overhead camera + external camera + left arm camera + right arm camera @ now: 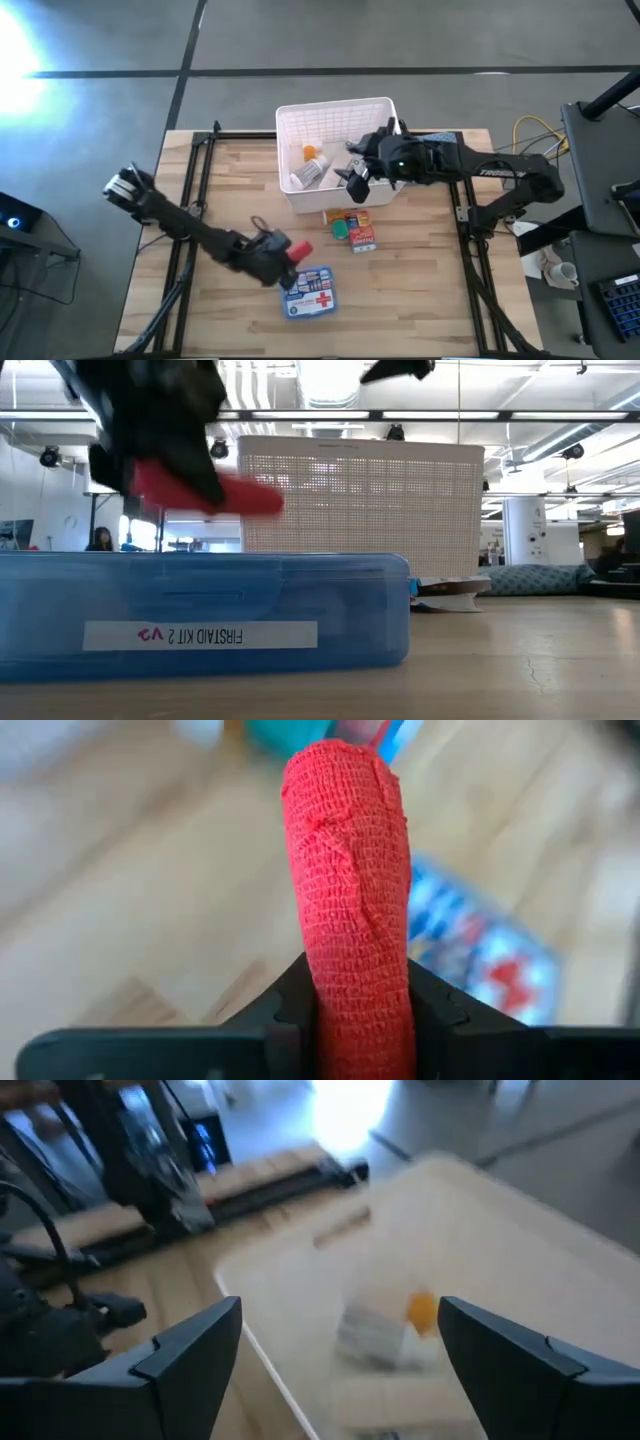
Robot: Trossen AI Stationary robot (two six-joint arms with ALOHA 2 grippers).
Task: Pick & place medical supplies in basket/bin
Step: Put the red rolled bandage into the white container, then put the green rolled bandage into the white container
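Red bandage roll (350, 900) — pinched in left hand (350, 1020).

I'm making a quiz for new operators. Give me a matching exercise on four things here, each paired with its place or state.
Things:
1. red bandage roll
2. first-aid kit
3. orange-capped vial
4. right gripper

Places or states:
A. inside the white basket
B. open, above the basket
C. clamped in the left gripper
D. lying on the table, near the front edge

Pairs: 1-C, 2-D, 3-A, 4-B
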